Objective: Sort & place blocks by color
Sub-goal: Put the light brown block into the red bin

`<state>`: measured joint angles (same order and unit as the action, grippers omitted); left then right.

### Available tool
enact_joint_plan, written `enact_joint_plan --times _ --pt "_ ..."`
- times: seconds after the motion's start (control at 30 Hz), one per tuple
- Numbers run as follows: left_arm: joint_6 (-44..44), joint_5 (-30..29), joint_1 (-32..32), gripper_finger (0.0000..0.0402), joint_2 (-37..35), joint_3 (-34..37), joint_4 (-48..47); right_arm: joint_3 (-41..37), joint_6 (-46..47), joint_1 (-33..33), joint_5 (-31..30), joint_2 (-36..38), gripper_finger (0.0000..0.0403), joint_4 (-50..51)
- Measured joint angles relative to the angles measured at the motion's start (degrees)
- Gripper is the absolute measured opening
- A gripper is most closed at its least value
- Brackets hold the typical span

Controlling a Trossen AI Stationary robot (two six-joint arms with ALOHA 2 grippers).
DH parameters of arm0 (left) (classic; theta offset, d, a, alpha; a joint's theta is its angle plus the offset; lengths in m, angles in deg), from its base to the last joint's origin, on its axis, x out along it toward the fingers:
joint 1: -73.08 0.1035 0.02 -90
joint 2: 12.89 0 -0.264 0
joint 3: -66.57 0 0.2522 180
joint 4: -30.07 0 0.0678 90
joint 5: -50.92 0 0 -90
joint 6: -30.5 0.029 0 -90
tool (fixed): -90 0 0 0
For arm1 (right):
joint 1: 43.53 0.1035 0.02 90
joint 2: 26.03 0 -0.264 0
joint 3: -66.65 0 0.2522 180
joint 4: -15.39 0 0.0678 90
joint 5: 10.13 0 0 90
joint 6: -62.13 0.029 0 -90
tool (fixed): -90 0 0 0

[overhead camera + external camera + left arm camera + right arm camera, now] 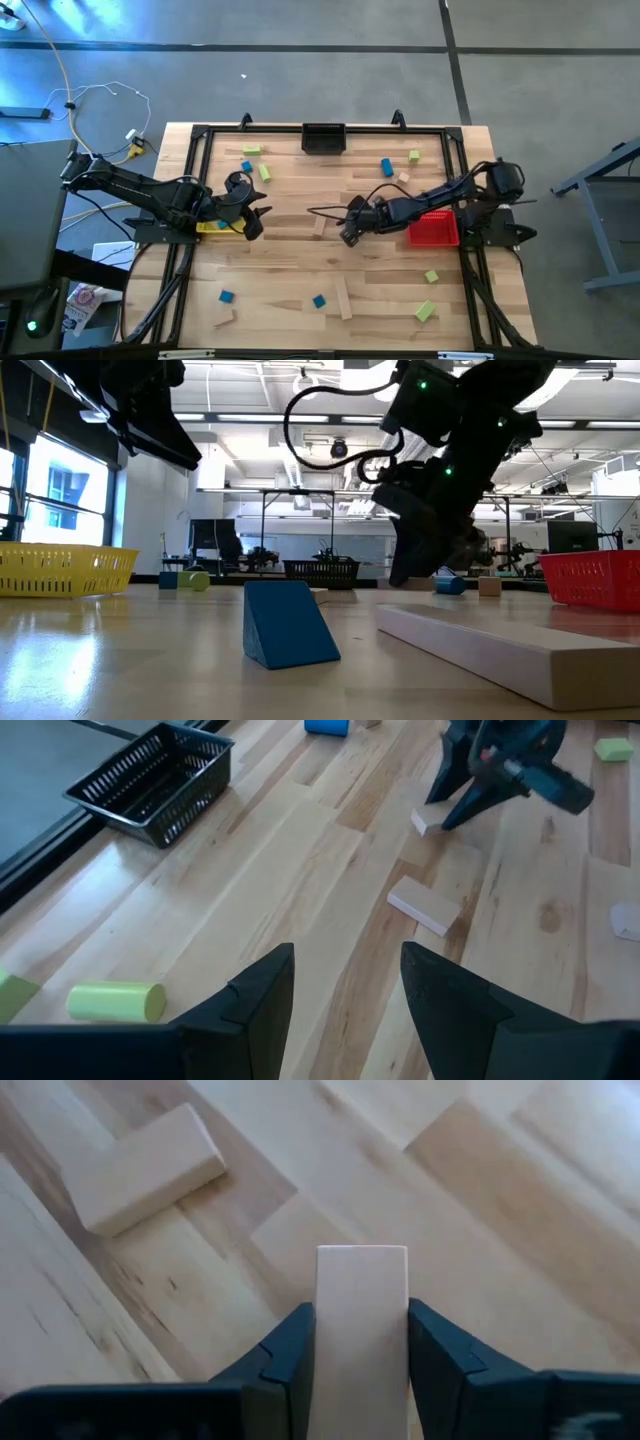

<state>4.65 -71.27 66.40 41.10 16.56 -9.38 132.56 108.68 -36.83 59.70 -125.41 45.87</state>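
My right gripper [349, 230] is near the table's middle, slanting down, shut on a plain light-wood block [362, 1320]. A second plain block [145, 1168] lies flat on the table just beside it. My left gripper [345, 1005] hangs open with nothing between its fingers, over the yellow bin [215, 227] at the left edge. Blue blocks [386, 167], green blocks [252, 150] and plain blocks [343, 298] lie scattered on the table. The red bin [433, 230] stands under my right arm, at the table's right side. My right gripper pinches the plain block by its two long sides [320, 1350] between the two fingers. The block lies along the fingers and its free end [362, 1265] sticks out ahead of them. The fingers slant down from the table's right side. The block looks lifted just clear of the table.
A black bin [323, 138] stands at the middle of the far edge. A green cylinder [115, 1002] lies near my left gripper. Near the front edge are a blue wedge [288, 622] and a long plain bar [510, 650]. A black frame [200, 135] rims the table.
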Motion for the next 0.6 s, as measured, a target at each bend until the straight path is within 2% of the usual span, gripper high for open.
enact_joint_plan --times 0.33,0.6 --pt "0.6 -4.8 1.2 0.017 0.0 0.0 -0.2 0.1 0.4 0.0 -5.3 8.8 0.0104 9.9" --pt "1.5 -4.5 5.5 0.017 0.0 0.0 -0.3 0.2 10.0 3.4 -12.4 16.9 0.0104 25.2"
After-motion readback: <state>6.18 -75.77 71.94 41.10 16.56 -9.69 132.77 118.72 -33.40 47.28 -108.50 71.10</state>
